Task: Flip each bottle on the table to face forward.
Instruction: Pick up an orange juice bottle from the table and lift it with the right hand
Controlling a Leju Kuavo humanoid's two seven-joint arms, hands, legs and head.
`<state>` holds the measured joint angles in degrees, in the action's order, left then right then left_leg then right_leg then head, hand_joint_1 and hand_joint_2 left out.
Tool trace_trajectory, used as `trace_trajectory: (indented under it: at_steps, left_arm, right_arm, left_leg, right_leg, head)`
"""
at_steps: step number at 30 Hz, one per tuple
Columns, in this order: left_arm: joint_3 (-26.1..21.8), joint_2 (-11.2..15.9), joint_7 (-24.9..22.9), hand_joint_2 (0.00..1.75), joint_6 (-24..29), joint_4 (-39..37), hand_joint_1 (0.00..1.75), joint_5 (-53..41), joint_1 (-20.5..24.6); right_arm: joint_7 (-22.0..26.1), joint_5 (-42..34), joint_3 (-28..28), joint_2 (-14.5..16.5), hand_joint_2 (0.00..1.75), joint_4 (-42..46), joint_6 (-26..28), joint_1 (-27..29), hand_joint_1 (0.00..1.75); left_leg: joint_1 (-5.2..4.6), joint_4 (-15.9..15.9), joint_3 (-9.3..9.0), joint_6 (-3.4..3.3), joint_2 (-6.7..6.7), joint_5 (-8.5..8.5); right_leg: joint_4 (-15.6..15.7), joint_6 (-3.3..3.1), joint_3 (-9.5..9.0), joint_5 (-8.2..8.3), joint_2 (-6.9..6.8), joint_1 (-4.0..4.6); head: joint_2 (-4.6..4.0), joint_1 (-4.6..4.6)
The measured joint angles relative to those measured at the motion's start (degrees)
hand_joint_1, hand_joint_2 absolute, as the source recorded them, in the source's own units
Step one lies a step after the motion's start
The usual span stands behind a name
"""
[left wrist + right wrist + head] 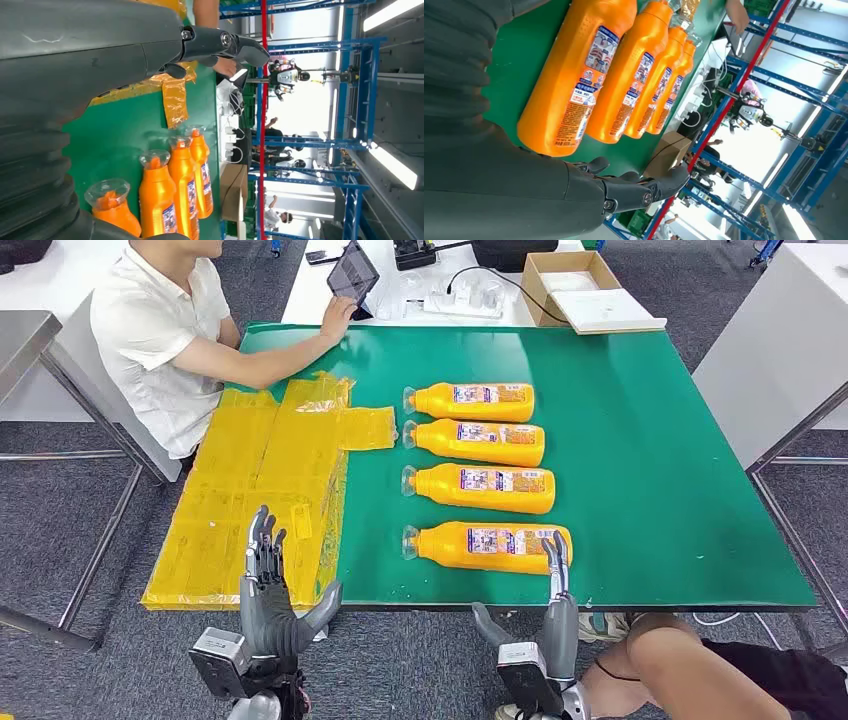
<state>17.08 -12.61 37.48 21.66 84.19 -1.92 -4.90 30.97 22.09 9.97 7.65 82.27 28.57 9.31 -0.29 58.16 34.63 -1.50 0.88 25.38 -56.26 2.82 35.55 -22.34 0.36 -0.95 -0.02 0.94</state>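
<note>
Head view puts the right hand at the near edge of the bench, fingers extended and apart, gripping nothing, its tips over the base end of the nearest bottle; whether they touch it I cannot tell. The left hand is raised and open too, over the yellow plastic sheet, well apart from the bottles. Four orange bottles lie on their sides in a close row, caps toward the sheet, labels up. Likely risks: a round bottle pushed at one end may roll into its neighbour or off the near edge. A person's knee sits just beside the right arm and could be bumped.
</note>
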Motion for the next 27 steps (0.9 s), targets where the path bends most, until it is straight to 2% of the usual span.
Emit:
trace_trajectory:
  at_steps: [17,27]
  left_arm:
    - [-0.11,-0.02,-0.23,1.75,0.5,-0.04,0.0,-0.48,-0.05]
    - [-0.31,-0.02,-0.23,1.75,1.07,-0.04,0.0,-0.89,-0.27]
  right_arm:
    - [-0.19,0.4,0.02,-0.07,1.75,-0.02,0.51,0.33,0.0]
    - [-3.99,7.32,-1.09,-2.5,1.75,-0.1,1.66,-0.77,0.0]
  left_leg:
    - [0.0,0.0,0.0,0.0,0.0,0.0]
    - [-0.01,0.0,-0.01,0.0,0.0,0.0]
  right_leg:
    - [0.0,0.0,0.01,0.0,0.0,0.0]
    - [0.01,0.01,-0.01,0.0,0.0,0.0]
  head:
    - [0.01,-0.01]
    - [0.0,-0.01]
